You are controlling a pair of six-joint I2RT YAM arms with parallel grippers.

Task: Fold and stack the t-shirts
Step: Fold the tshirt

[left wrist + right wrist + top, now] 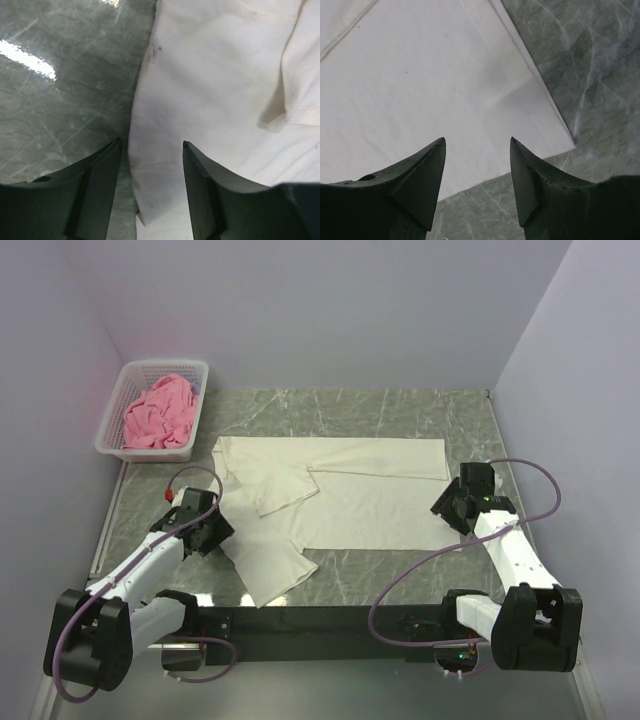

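The cream-white t-shirt [340, 490] lies spread on the marble table, its far side folded over and one sleeve [270, 562] sticking out toward the front left. The pink t-shirt [160, 412] is bunched in the white basket [118, 406] at the back left. My left gripper [222, 530] is open at the shirt's left edge beside the sleeve; in the left wrist view [151, 145] the cloth edge [150, 175] lies between the fingers. My right gripper [447, 508] is open over the shirt's right hem; the right wrist view [477, 142] shows the hem corner [560, 142] just ahead.
Grey-green marble tabletop [400, 410] enclosed by lilac walls at back, left and right. The basket stands in the far left corner. A black rail [330, 620] with the arm bases and cables runs along the near edge.
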